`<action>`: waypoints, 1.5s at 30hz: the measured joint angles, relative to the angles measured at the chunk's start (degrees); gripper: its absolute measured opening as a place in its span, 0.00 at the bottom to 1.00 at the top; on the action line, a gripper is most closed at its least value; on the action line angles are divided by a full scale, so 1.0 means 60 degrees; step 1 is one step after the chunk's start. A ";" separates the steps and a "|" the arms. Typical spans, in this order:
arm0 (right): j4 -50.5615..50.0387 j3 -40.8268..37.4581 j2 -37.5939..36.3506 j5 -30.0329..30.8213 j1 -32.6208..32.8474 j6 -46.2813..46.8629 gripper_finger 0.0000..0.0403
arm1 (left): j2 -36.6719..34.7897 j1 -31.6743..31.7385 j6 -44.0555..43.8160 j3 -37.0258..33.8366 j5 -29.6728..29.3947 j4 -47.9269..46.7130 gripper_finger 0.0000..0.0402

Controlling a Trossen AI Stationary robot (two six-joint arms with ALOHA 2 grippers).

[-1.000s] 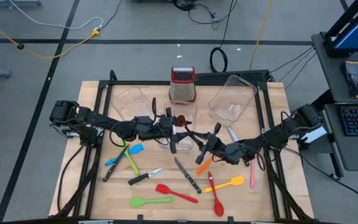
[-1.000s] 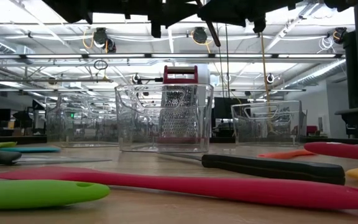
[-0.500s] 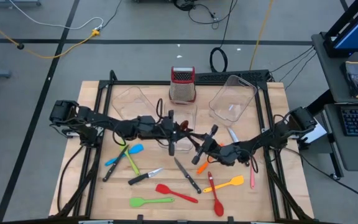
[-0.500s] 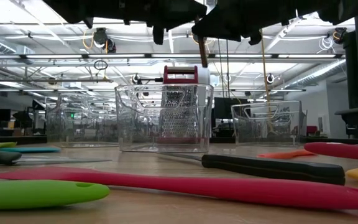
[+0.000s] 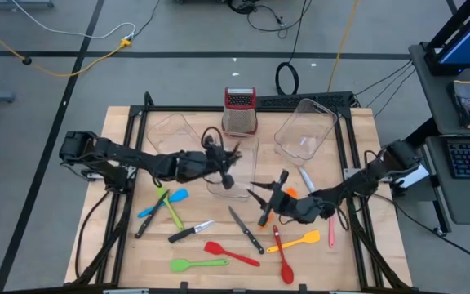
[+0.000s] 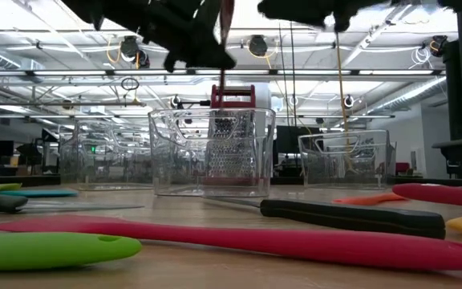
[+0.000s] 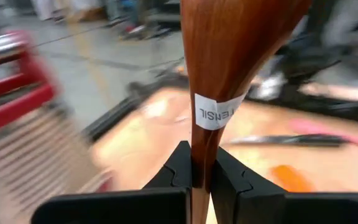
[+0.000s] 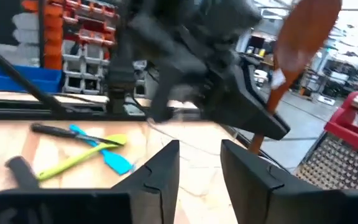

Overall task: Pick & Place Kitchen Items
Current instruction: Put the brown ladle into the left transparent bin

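1. Brown wood is what we see first: a wooden spoon (image 7: 229,68) with a white label on its handle, pinched between the fingers (image 7: 180,165) of our left hand (image 7: 201,171), which is clenched tight on it.
2. From above, we find the left hand (image 5: 223,167) over the middle clear tub (image 5: 237,171), in front of the steel grater (image 5: 240,111).
3. Our right hand (image 5: 269,204) hangs over the desk (image 5: 129,253) just right of centre; its fingers (image 8: 160,174) stand a little apart with nothing between them.
4. We see the other utensils lying on the desk: a blue spatula (image 5: 163,202), a black-handled knife (image 5: 246,229), a red spatula (image 5: 230,252), a green spoon (image 5: 197,265), a yellow spatula (image 5: 294,241) and a red spoon (image 5: 283,260).
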 joint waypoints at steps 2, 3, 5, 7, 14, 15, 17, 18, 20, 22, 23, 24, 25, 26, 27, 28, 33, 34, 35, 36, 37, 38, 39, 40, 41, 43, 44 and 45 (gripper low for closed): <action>-0.0208 0.0010 -0.0124 0.0222 0.0167 -0.0121 0.29 | -0.0316 -0.0006 -0.0216 -0.0008 -0.0503 -0.0443 0.04; -0.0327 -0.0021 -0.0182 0.0497 0.0303 -0.0299 0.30 | -0.0527 -0.0016 -0.0400 -0.0008 -0.0738 -0.0676 0.04; -0.0324 -0.0068 -0.0207 0.0826 0.0436 -0.0766 0.30 | -0.1014 -0.0027 -0.0772 -0.0008 -0.1113 -0.1429 0.04; -0.0315 -0.0138 -0.0270 0.1055 0.0613 -0.1241 0.29 | -0.1396 0.0033 -0.1252 -0.0004 -0.1367 -0.1971 0.04; -0.0306 -0.0620 -0.0714 0.0945 0.1030 -0.1940 0.16 | -0.2664 0.0526 -0.3118 -0.0001 -0.1495 -0.4845 0.04; -0.0299 -0.0757 -0.0879 0.0776 0.1066 -0.1941 0.14 | -0.2779 0.0642 -0.3401 -0.0001 -0.1499 -0.5279 0.04; -0.0340 -0.1080 -0.1272 0.0358 0.1136 -0.1862 0.08 | -0.2983 0.0873 -0.3949 -0.0001 -0.1502 -0.6046 0.04; -0.0333 -0.1246 -0.1501 0.0035 0.1143 -0.1756 0.05 | -0.3068 0.1001 -0.4214 -0.0001 -0.1479 -0.6457 0.04; -0.0336 -0.1641 -0.2059 -0.0541 0.1141 -0.1591 0.01 | -0.3160 0.1236 -0.4619 -0.0001 -0.1319 -0.7053 0.04; -0.0502 -0.2017 -0.2697 -0.1155 0.1141 -0.1317 0.02 | -0.3206 0.1477 -0.4834 -0.0001 -0.1107 -0.7437 0.04; -0.0784 -0.2200 -0.3056 -0.1388 0.1141 -0.1131 0.02 | -0.3212 0.1603 -0.4893 -0.0001 -0.0962 -0.7582 0.04; -0.1085 -0.2351 -0.3397 -0.1547 0.1129 -0.0901 0.02 | -0.3212 0.1730 -0.4976 -0.0001 -0.0813 -0.7654 0.04; -0.1493 -0.2467 -0.3759 -0.1761 0.1108 -0.0674 0.01 | -0.3212 0.1869 -0.5064 -0.0001 -0.0651 -0.7736 0.04; -0.1910 -0.2566 -0.4095 -0.1941 0.1083 -0.0413 0.01 | -0.3212 0.2011 -0.5108 -0.0001 -0.0485 -0.7839 0.04; -0.2313 -0.2649 -0.4417 -0.2130 0.1062 -0.0156 0.00 | -0.3212 0.2161 -0.5170 -0.0001 -0.0358 -0.7923 0.04; -0.2728 -0.2726 -0.4741 -0.2313 0.1053 0.0118 0.00 | -0.3212 0.2309 -0.5275 -0.0001 -0.0263 -0.8025 0.04; -0.3853 -0.2954 -0.5726 -0.2467 0.1057 0.1108 0.00 | -0.3212 0.3129 -0.5962 -0.0001 -0.0109 -0.8812 0.04; -0.3995 -0.2980 -0.5839 -0.2465 0.1057 0.1224 0.00 | -0.3212 0.3325 -0.6101 -0.0001 -0.0008 -0.8988 0.04; -0.4145 -0.2983 -0.5903 -0.2463 0.1057 0.1326 0.00 | -0.3212 0.3527 -0.6227 -0.0001 0.0164 -0.9167 0.04; -0.4269 -0.2985 -0.5944 -0.2459 0.1057 0.1381 0.00 | -0.3212 0.3736 -0.6352 -0.0001 0.0413 -0.9353 0.04; -0.4363 -0.2986 -0.5960 -0.2459 0.1057 0.1401 0.00 | -0.3212 0.3932 -0.6457 -0.0004 0.0658 -0.9516 0.04; -0.4418 -0.2986 -0.5963 -0.2462 0.1057 0.1414 0.00 | -0.3212 0.4115 -0.6573 -0.0004 0.0898 -0.9637 0.04; -0.4435 -0.2986 -0.5963 -0.2462 0.1057 0.1415 0.00 | -0.3208 0.4283 -0.6678 -0.0004 0.1121 -0.9745 0.04; -0.4455 -0.2986 -0.5963 -0.2460 0.1057 0.1433 0.00 | -0.3208 0.4449 -0.6771 -0.0004 0.1319 -0.9810 0.04; -0.4499 -0.2986 -0.5963 -0.2459 0.1057 0.1496 0.00 | -0.3208 0.4591 -0.6852 -0.0004 0.1512 -0.9827 0.04; -0.4648 -0.2986 -0.5963 -0.2459 0.1057 0.1630 0.00 | -0.3208 0.4866 -0.6939 -0.0004 0.1951 -0.9795 0.04; -0.4708 -0.2986 -0.5961 -0.2460 0.1057 0.1671 0.00 | -0.3208 0.5003 -0.6982 -0.0004 0.2203 -0.9793 0.04; -0.4763 -0.2986 -0.5963 -0.2463 0.1065 0.1744 0.00 | -0.3208 0.5143 -0.7031 -0.0004 0.2463 -0.9789 0.04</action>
